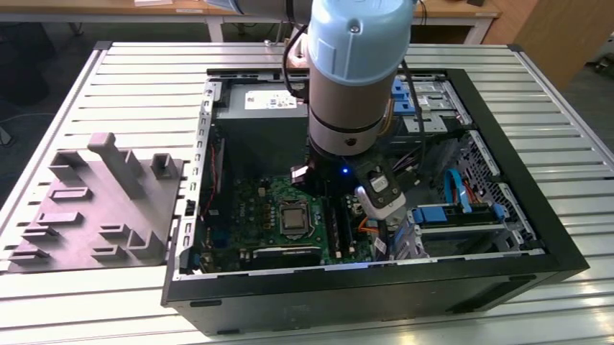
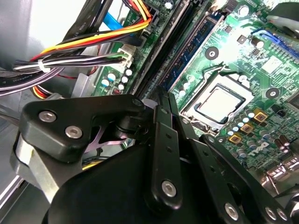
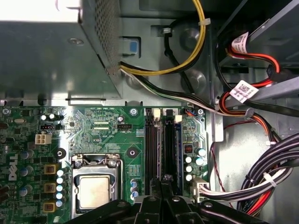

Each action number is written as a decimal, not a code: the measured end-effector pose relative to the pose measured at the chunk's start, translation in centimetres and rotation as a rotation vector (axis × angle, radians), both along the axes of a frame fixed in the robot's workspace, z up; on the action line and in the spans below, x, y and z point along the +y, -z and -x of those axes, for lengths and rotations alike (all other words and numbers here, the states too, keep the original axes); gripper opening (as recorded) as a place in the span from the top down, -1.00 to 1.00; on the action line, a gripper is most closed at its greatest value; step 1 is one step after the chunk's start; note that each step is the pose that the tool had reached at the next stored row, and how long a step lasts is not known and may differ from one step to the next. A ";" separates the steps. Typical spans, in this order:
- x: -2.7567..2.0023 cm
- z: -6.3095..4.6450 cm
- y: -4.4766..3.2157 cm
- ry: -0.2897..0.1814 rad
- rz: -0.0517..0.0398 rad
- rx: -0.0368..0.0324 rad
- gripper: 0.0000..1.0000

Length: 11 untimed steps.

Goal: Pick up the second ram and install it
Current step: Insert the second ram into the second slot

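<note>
Both wrist views show one gripper (image 3: 161,186) over four memory slots (image 3: 163,144).

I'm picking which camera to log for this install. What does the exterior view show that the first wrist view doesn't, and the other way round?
Exterior view: the whole open computer case on the slatted table, the grey fixture block at the exterior view's left, and the arm reaching down into the case.

First wrist view: a close look down at the black memory slots, one holding a blue-green ram, plus the yellow cable and the labelled red cables.

Both: the green motherboard and its processor socket.
</note>
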<state>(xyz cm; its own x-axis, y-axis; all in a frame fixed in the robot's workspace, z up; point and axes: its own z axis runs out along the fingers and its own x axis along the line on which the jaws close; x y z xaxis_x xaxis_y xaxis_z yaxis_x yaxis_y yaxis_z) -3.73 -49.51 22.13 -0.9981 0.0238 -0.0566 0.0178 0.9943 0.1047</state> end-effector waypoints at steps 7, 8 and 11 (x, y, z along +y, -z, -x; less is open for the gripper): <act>0.00 0.1 0.00 -0.007 0.0000 0.0000 0.76; 0.00 0.1 0.00 -0.007 0.0001 0.0000 0.76; 0.00 0.1 0.12 -0.007 0.0002 0.0001 0.76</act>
